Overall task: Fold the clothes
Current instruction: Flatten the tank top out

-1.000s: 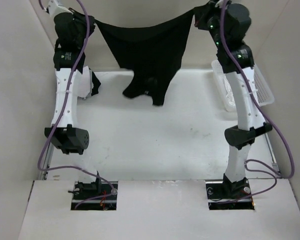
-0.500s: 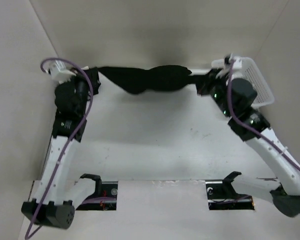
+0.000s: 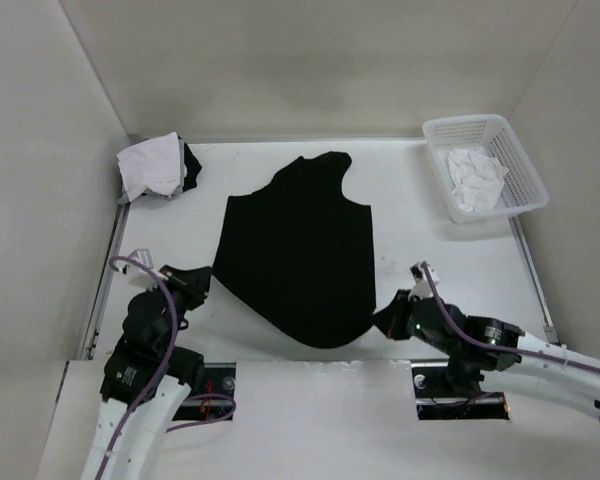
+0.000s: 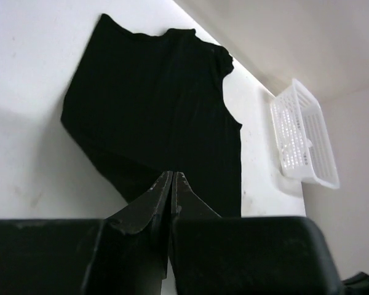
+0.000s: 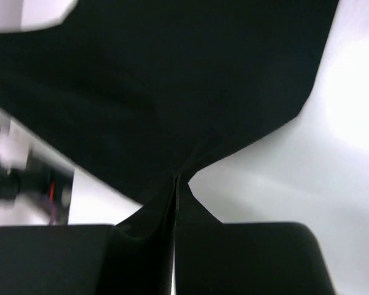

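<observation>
Whereas a second earlier the top had hung in the air between two raised arms, the overhead view showed it spread out with its near hem still off the worktop, left of the basket and nearer the arm bases than it. Both arms had dropped low: the left pincer sat at the hem corner farther from the basket, the right pincer at the nearer hem corner. A white cloth lay in the basket, and a pile sat well left of it.

In the left wrist view the pincer was closed with its tips over the hem, but whether it pinched cloth could not be told.

In the right wrist view the pincer was closed on the top, the cloth puckering toward its tips.

The lay-out step looked still under way; folding could probably begin once the corners were let go.
</observation>
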Robot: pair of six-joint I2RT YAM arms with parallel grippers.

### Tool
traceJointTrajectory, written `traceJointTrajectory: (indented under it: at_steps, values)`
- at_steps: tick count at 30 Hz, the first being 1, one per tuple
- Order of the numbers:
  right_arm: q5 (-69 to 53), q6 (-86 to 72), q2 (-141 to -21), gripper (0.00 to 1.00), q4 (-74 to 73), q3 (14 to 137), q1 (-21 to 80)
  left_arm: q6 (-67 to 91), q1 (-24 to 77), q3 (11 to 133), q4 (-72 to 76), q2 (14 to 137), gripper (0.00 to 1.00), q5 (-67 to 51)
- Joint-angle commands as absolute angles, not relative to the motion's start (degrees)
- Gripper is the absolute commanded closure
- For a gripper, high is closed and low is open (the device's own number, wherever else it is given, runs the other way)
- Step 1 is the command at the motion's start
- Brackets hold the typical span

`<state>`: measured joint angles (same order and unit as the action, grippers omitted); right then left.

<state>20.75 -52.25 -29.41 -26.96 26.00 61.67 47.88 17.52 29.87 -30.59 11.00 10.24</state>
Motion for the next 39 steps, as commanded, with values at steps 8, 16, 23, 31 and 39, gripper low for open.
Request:
traceJointTrajectory:
  at_steps: [8,16,23,31,39]
  values:
    - [43.4,-97.1,-18.6,1.00,-58.3,31.5,103.7,47.9,16.4,43.8,-55.1,2.2,0.99,15.9]
    - [78.1,-67.7,-40.1,1.00,-71.5,77.1,106.1,45.7,19.1,61.7,-19.1,26.1,1.00,11.3]
    - [80.2,-12.8,-53.6,1.00,-38.8,105.2,95.1,42.4,19.0,88.8,-15.1,41.1,1.00,8.6]
    - [62.9,25.4,-58.9,1.00,5.8,102.2,81.5,37.4,20.8,94.2,-16.9,51.4,1.00,14.7]
    - [20.9,-11.8,-76.0,1.00,-22.4,102.6,42.3,46.7,9.2,81.7,-10.2,72.3,1.00,5.3]
